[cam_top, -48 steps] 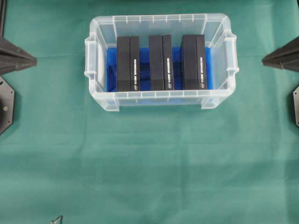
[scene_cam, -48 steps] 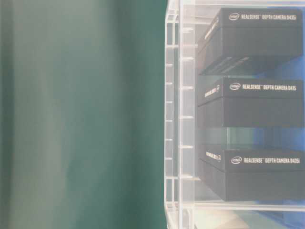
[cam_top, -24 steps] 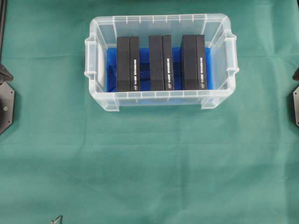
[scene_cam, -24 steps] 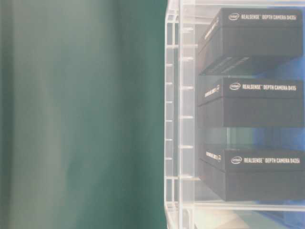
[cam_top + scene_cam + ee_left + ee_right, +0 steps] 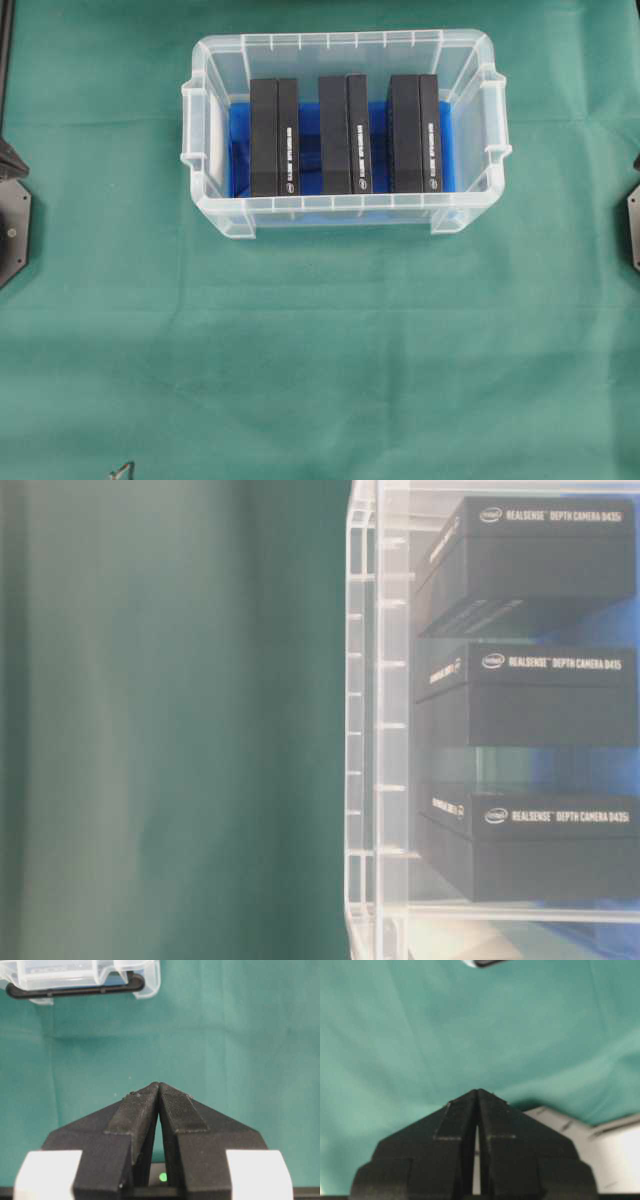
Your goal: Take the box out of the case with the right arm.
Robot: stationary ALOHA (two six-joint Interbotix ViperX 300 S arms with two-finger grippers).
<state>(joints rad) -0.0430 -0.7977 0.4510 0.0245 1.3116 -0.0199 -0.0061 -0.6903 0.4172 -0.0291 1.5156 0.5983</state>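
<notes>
With the right gripper [image 5: 477,1091] clenched on nothing, judge each box [image 5: 414,133] rigid, light, smooth-sided — grasp its narrow top edge inside the case [image 5: 345,41].

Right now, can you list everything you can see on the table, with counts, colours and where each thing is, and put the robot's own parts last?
case: one, clear plastic with a blue floor, upper middle of the cloth.
boxes: three, black with white print, standing side by side inside the case, none lifted.
cloth: one, green, covers the table.
bare surface: one, white, past the cloth's edge in the right wrist view.
arm bases: two, black, at the left and right edges of the overhead view.
left end effector: one, black, shut, empty, over the cloth short of the case.
right end effector: one, black, shut, empty, over the cloth.
</notes>
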